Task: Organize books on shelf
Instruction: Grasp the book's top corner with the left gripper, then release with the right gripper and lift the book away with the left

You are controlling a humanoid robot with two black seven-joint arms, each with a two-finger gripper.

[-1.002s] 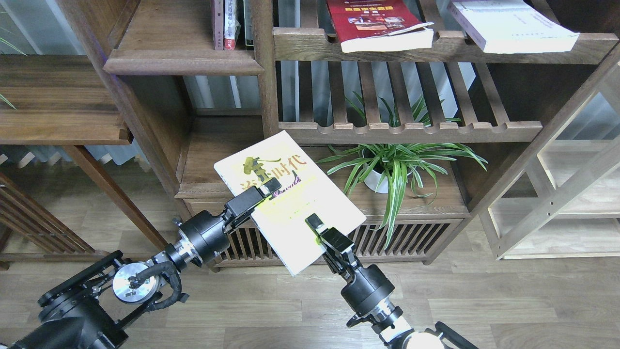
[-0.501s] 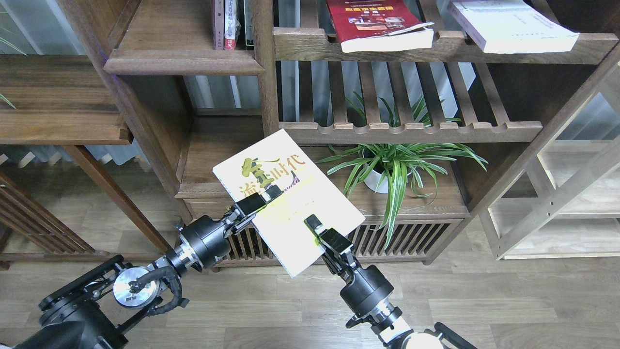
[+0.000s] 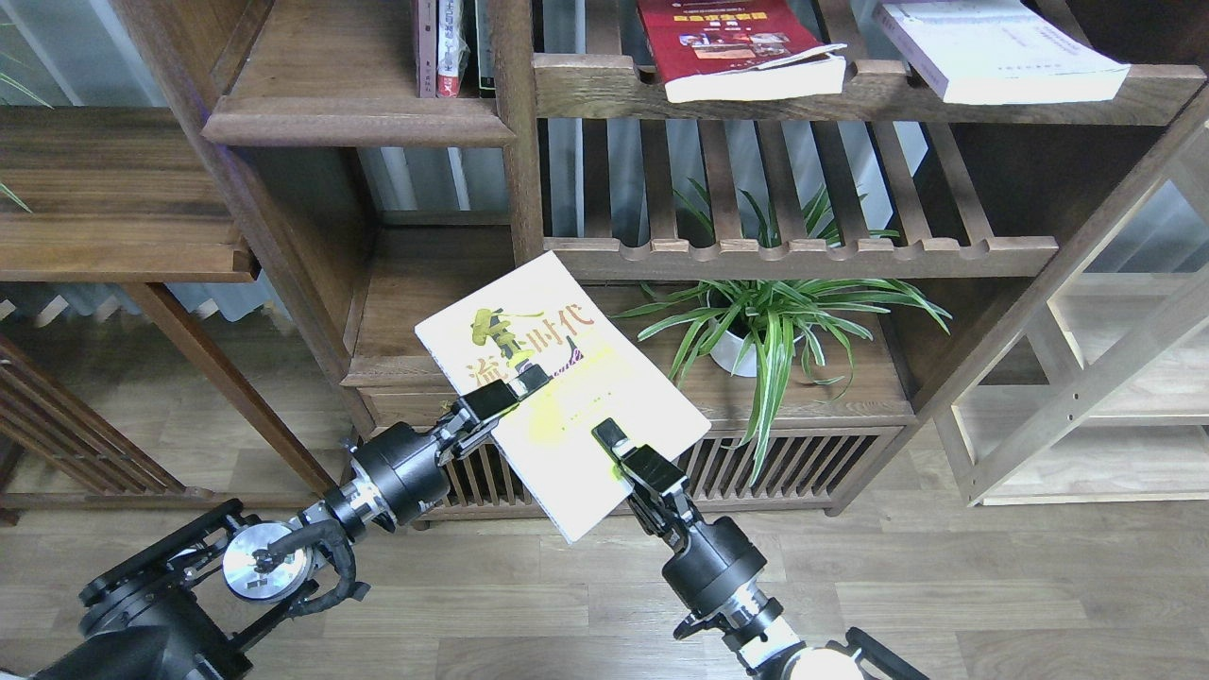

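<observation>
The white-and-yellow book (image 3: pixel 604 378) with orange-gold Chinese characters is held tilted in the air in front of the bookcase. My left gripper (image 3: pixel 515 385) is shut on its left edge. My right gripper (image 3: pixel 614 442) is shut on its lower edge. The red book (image 3: pixel 737 47) and the white book (image 3: pixel 992 47) lie flat on the upper slatted rack. The solid dark-brown shelf (image 3: pixel 359 121) with a moulded front edge is at the upper left, with several upright books (image 3: pixel 451 47) at its right end.
A potted spider plant (image 3: pixel 756 331) stands on the low cabinet top, right of the held book. A slatted rack (image 3: pixel 803 250) runs just above the book's top corner. A pale wood shelving unit (image 3: pixel 1086 397) stands at the right, a dark side table (image 3: pixel 113 208) at the left.
My left arm has moved a little down, its gripper closing on the book's edge. The book has shifted slightly. My right gripper has barely moved.
</observation>
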